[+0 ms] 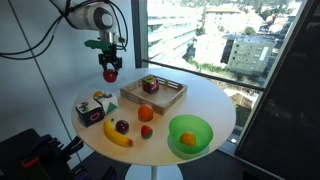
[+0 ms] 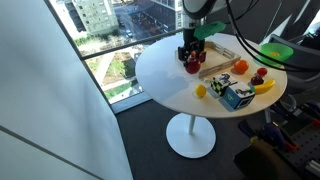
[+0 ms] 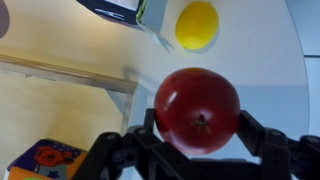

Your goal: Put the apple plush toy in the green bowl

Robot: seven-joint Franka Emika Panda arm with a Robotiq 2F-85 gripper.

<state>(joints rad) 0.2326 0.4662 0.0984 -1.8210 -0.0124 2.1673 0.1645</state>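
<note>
Below and left of the gripper (image 1: 110, 66) in an exterior view, on the round white table (image 1: 215, 105): a colourful box (image 1: 92, 110), with a banana (image 1: 118, 137) and a dark plum-like fruit (image 1: 122, 126) just beside it. Inside the gripper itself: the apple plush toy (image 1: 111, 74). Grips it from two sides, closed only as far as the toy's width allows, and holds it lifted off the tabletop. Looks round, smooth and bright red from the wrist, with a short dark stem set in a shallow dimple. Touches the black fingers (image 3: 252, 128) on either flank. Beyond it in the wrist view, down on the table: a yellow fruit (image 3: 196, 25). Below and right of the gripper: a wooden tray (image 1: 130, 97) with a small colourful toy block (image 1: 148, 86) in it, and an orange-red round fruit (image 1: 146, 113) just in front of the tray. Farthest right, well apart from the gripper, near the table's edge: the green bowl (image 1: 178, 128), lime and glossy, upright, with something orange (image 1: 188, 140) lying inside.
</note>
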